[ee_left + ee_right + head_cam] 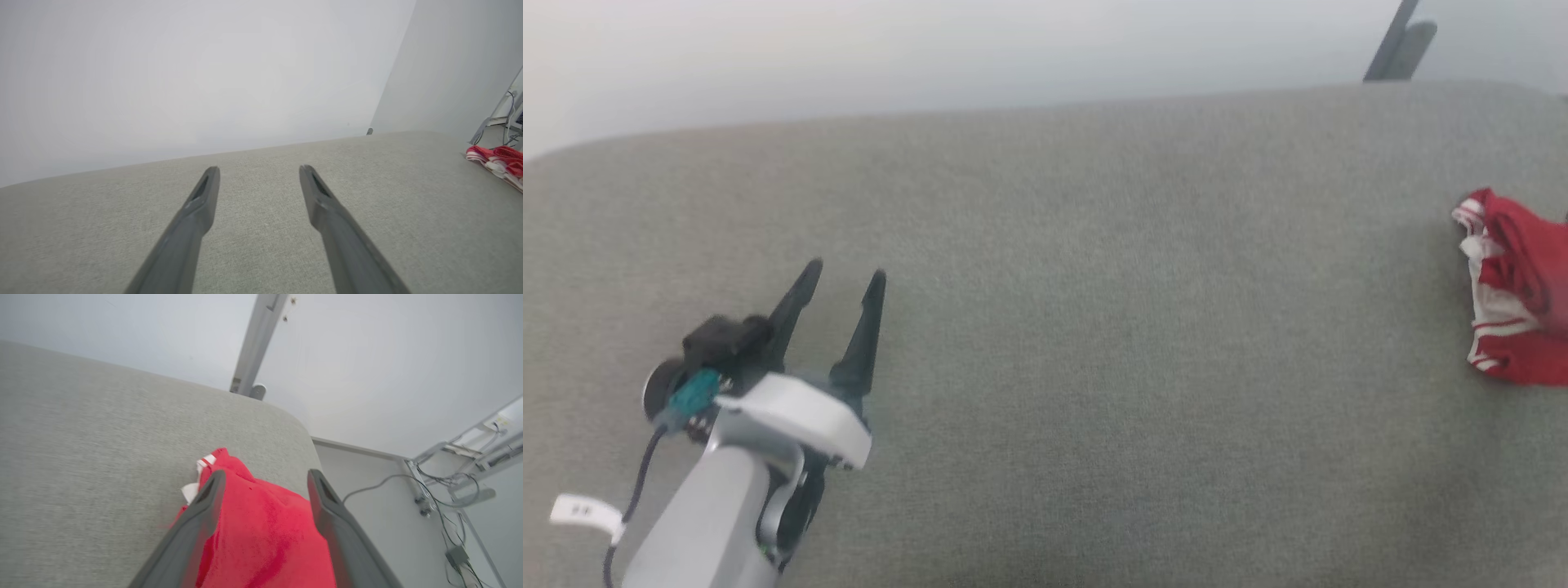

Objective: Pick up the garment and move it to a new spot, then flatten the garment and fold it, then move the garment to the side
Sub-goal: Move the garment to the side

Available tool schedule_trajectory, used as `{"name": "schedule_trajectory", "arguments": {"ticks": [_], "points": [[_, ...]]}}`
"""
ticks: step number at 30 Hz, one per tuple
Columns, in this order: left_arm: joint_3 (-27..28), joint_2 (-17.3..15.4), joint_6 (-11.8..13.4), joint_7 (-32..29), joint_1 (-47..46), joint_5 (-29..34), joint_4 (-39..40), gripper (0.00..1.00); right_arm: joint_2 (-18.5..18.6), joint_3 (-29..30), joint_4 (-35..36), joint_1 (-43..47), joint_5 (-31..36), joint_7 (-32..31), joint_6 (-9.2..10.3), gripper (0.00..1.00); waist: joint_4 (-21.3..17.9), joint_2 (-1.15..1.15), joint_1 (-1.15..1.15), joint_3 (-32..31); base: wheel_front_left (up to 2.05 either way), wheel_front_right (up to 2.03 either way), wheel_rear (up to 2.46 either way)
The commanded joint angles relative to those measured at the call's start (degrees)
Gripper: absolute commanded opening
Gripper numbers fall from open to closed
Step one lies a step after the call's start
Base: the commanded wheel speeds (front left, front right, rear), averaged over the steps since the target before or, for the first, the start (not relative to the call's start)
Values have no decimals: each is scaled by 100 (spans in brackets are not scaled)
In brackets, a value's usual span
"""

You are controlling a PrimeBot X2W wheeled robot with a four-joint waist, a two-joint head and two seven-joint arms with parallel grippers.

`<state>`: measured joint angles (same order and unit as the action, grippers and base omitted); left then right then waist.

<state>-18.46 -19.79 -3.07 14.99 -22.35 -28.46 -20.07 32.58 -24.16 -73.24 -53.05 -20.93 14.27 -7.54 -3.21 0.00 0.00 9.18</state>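
Directly over the garment [261,539], the right gripper [266,473] is holding its fingers wide apart, plain red cloth lying loose between them at the table's [81,437] corner. Well left of the garment, the left gripper [845,273] is hovering open; the head view is catching white striped trim.

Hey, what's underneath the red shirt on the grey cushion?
The garment lies bunched on the grey cushion, near its right end. Grey fabric shows beside it; whatever is directly beneath the folds is covered and can't be seen.
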Motion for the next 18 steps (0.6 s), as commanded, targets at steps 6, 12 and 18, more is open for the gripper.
{"name": "schedule_trajectory", "arguments": {"ticks": [6,12,18], "points": [[431,-94,42,23,791,172,298,100,-268,313,610,604,164,88,12,100,207,0,0,-690,0,0,0],[985,-67,28,23,1513,210,722,100,-536,1022,1549,1481,595,89,11,100,324,0,0,-1014,0,0,0],[1420,-40,-19,23,2121,351,1029,100,-892,1895,2421,2298,1161,90,11,100,426,0,0,-1180,0,0,0]]}}
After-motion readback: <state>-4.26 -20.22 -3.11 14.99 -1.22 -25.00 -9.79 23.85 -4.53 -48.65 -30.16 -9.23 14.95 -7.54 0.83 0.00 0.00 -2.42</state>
